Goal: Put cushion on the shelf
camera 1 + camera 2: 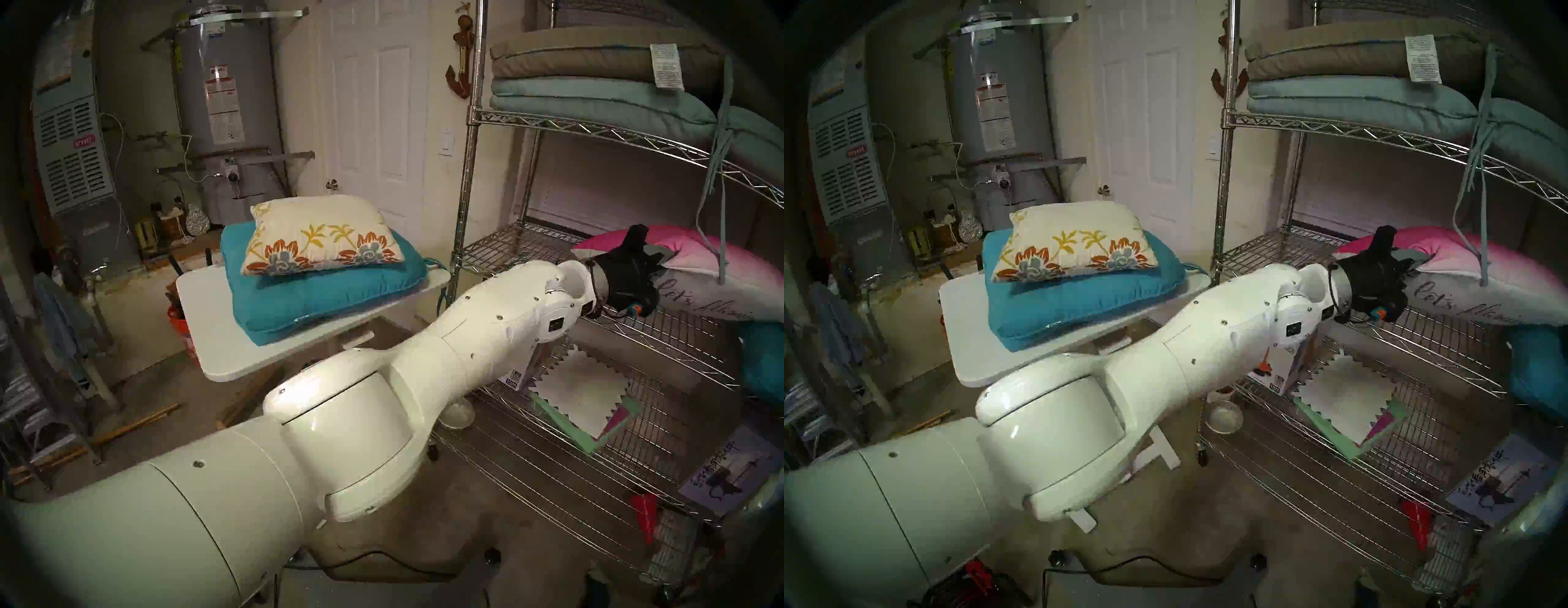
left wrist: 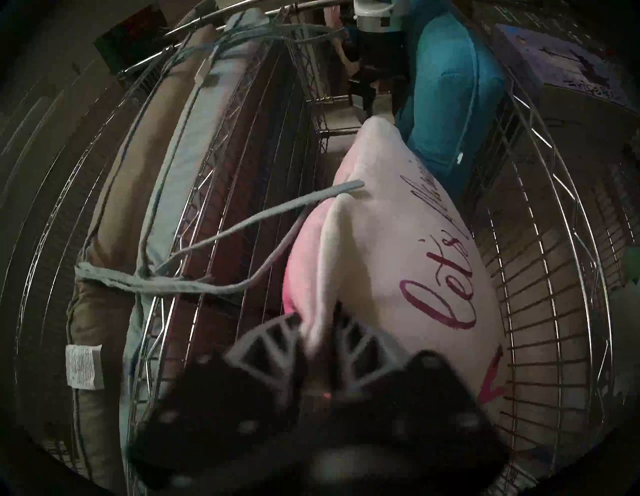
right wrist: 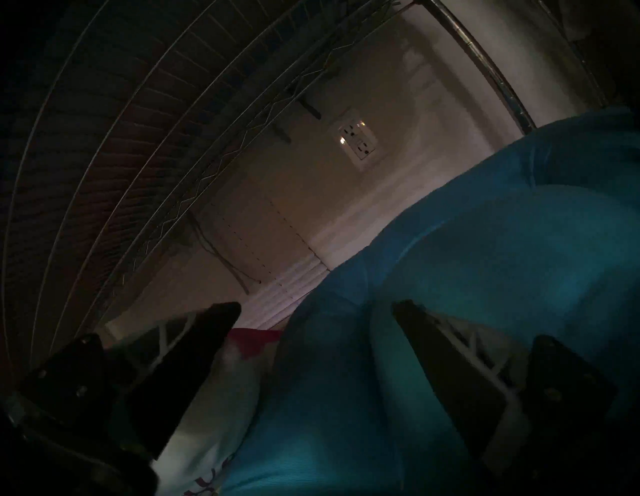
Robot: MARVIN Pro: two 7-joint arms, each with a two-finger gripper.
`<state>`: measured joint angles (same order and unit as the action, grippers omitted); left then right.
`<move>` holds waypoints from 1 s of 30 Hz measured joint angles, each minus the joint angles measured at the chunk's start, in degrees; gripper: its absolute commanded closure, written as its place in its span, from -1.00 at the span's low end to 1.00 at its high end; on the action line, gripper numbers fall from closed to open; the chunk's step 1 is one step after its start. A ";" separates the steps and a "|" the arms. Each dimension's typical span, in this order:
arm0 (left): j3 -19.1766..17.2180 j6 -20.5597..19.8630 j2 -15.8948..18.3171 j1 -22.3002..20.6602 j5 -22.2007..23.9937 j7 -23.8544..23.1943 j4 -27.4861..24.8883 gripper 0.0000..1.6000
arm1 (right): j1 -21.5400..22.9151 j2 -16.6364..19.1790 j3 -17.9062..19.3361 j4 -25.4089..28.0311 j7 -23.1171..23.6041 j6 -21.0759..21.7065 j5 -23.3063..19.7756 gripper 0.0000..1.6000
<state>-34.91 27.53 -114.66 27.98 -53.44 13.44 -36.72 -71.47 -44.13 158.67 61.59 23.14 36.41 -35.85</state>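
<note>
Your left hand (image 2: 320,332) is pinching the pink pillow (image 2: 398,277) on the shelf (image 1: 594,127), clearing room; the right hand (image 3: 317,311) is gaping open; the floral cushion (image 1: 318,235) is waiting on the far desk (image 1: 203,314)

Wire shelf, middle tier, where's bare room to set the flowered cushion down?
Bare grid lies at the middle tier's left end, between the shelf post and the pink-to-white pillow pinched by the left end effector. Rightward is crowded: pillow, then teal cushion. Stacked pads fill the tier above.

- The white table (image 1: 212,335) stands beside the shelf (image 1: 466,170).
- A teal cushion (image 1: 314,297) lies directly on it, covering most of the top.
</note>
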 measured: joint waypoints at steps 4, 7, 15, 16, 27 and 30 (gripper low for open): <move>-0.17 -1.13 0.03 0.14 1.04 0.57 0.25 -0.51 | 0.32 -0.52 -1.88 0.00 0.62 -1.68 0.74 -1.00; -0.17 -1.82 0.03 0.20 1.71 0.89 0.40 -0.51 | 0.48 -0.83 -2.84 -0.02 0.98 -2.73 1.22 -1.00; -0.04 -3.69 0.05 0.37 3.49 1.57 0.60 -0.51 | 0.87 -1.57 -4.82 -0.40 1.88 -5.60 2.56 -1.00; -0.02 -3.82 0.05 0.38 3.64 1.62 0.61 -0.51 | 0.90 -1.62 -4.93 -0.44 1.94 -5.81 2.66 -1.00; 0.56 -6.03 0.07 0.44 5.87 2.19 0.65 -0.51 | 1.42 -2.30 -6.68 -1.08 3.10 -9.01 4.22 -1.00; 0.76 -6.46 0.09 0.44 6.30 2.29 0.65 -0.51 | 1.63 -2.47 -7.05 -1.27 3.30 -9.38 4.40 -1.00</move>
<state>-34.15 21.07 -114.57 28.42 -47.13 15.74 -36.07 -69.85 -46.60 151.62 60.32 26.44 27.03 -31.44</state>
